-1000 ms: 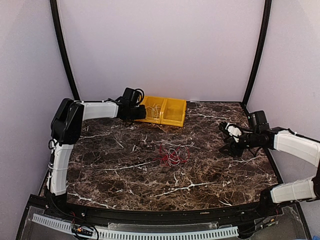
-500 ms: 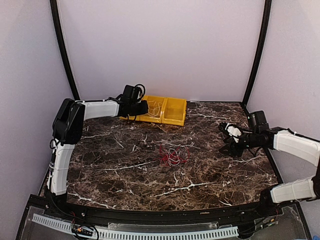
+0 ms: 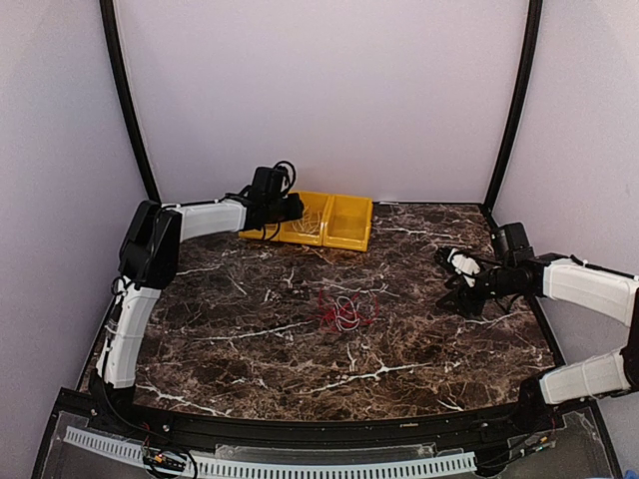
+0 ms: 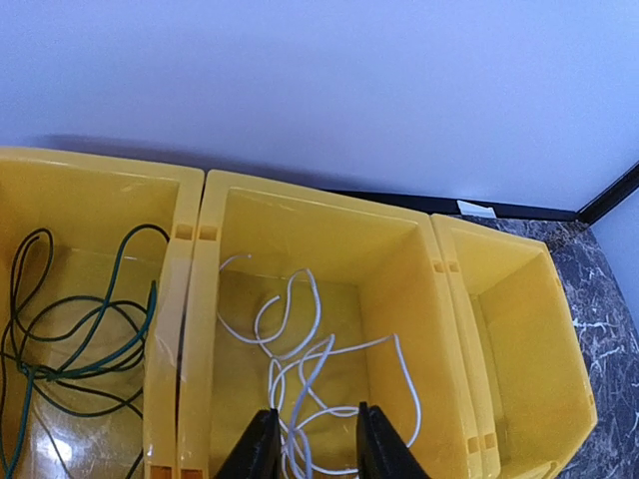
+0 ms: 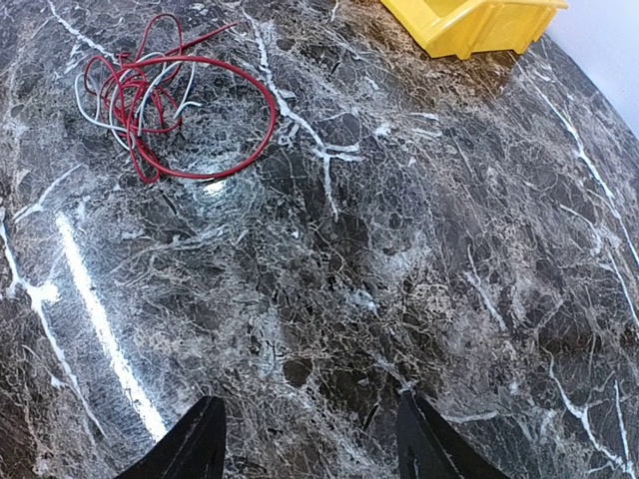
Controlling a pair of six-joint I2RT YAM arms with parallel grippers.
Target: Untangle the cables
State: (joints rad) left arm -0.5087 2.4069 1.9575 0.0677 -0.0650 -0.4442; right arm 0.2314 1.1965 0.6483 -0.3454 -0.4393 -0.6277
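Centrally, the red-and-white cables (image 3: 344,311) lie tangled with bare worktop (image 3: 250,349) all round, well apart from the yellow bins (image 3: 346,236) at the far edge. The right fingers (image 5: 195,444) hang spread above open marble; the left fingers (image 4: 262,449), slightly parted over a white cable (image 4: 310,369) in the middle bin (image 4: 399,264), have moved farther across the bins than a second ago.

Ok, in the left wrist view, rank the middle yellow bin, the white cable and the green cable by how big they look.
Largest: middle yellow bin, clearly.
Then white cable and green cable: they spread about alike, and the green one runs off the frame's left edge, so I won't rank them.
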